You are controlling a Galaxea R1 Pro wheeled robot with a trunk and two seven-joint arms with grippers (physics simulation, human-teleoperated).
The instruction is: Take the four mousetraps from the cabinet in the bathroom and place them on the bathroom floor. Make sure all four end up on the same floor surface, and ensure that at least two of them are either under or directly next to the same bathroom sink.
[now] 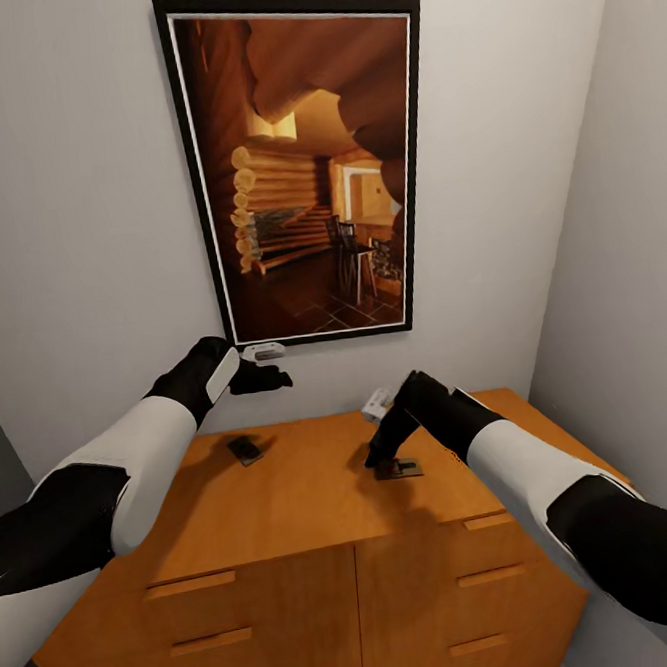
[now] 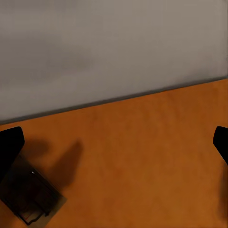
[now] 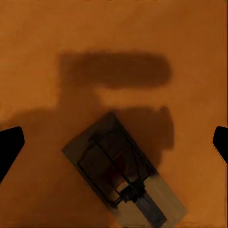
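in the head view, the orange-brown cabinet (image 1: 286, 498) was seen against a pale grey wall, its flat top serving as the bench and its drawer fronts (image 1: 193, 585) fitted with slab wooden pulls. a large black-framed picture (image 1: 300, 166) of a log interior was hung on the wall above it. two mousetraps were seen lying on the top: one mousetrap (image 1: 245, 448) towards the rear left, a second mousetrap (image 1: 398, 468) nearer the front right, well apart from each other. the left hand (image 1: 262, 379) was held above the rear of the top, close to the wall and clear of the first trap. the right hand (image 1: 381, 458) was lowered just over the second trap; whether it touched the board could not be told. nothing was seen lying between either hand and the traps.

in the left wrist view, the left hand's fingertips (image 2: 10, 147) were spread wide apart, with bare cabinet top and the wall between them. the first trap (image 2: 31, 194) was seen in shadow beside one fingertip.

in the right wrist view, the right hand's fingertips (image 3: 9, 147) were likewise set wide apart, nothing clamped. the second trap (image 3: 123, 171) was seen lying skewed between them on the top, its dark wire and red spot visible.
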